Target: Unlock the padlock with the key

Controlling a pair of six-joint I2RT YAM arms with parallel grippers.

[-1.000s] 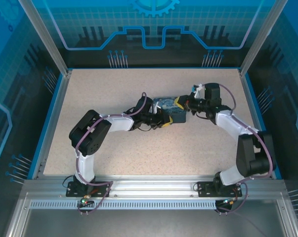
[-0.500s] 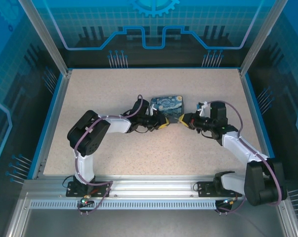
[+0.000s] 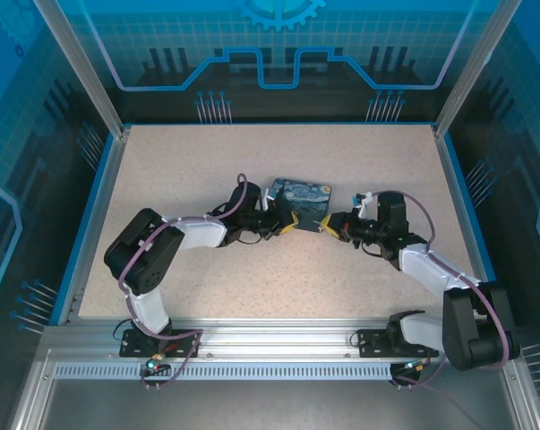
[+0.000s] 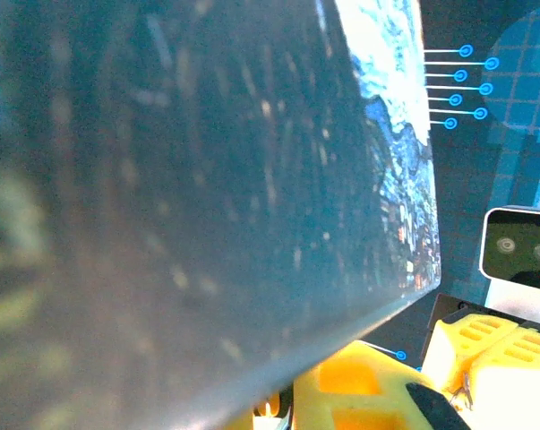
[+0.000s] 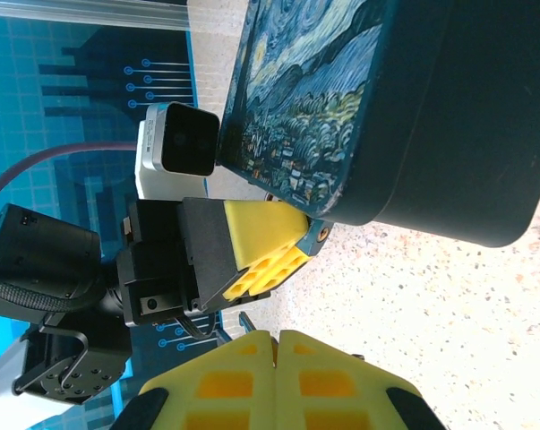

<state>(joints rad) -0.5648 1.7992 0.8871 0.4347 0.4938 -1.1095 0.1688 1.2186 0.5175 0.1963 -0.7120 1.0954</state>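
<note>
The dark-blue box (image 3: pixel 303 195) with the night-sky lid lies flat mid-table. My left gripper (image 3: pixel 290 224) is at its near-left corner and my right gripper (image 3: pixel 328 224) at its near-right corner, tips almost facing. In the right wrist view the left gripper (image 5: pixel 305 240) has its yellow fingers closed on a small teal tab (image 5: pixel 325 233) at the box (image 5: pixel 413 116) corner. The right gripper (image 5: pixel 277 339) is shut, pads pressed flat. The box wall (image 4: pixel 207 179) looms over my left finger (image 4: pixel 359 390). I cannot make out the padlock or the key.
The speckled table (image 3: pixel 252 269) is walled by blue rails, with aluminium posts (image 3: pixel 81 72) at the back corners. Open table lies behind the box and to the far left and right. The two arms' forearms lie low across the middle.
My right gripper has swung from the box's far-right side round to its near-right corner and come down a little. The left arm has drawn back left. The box now lies flat.
</note>
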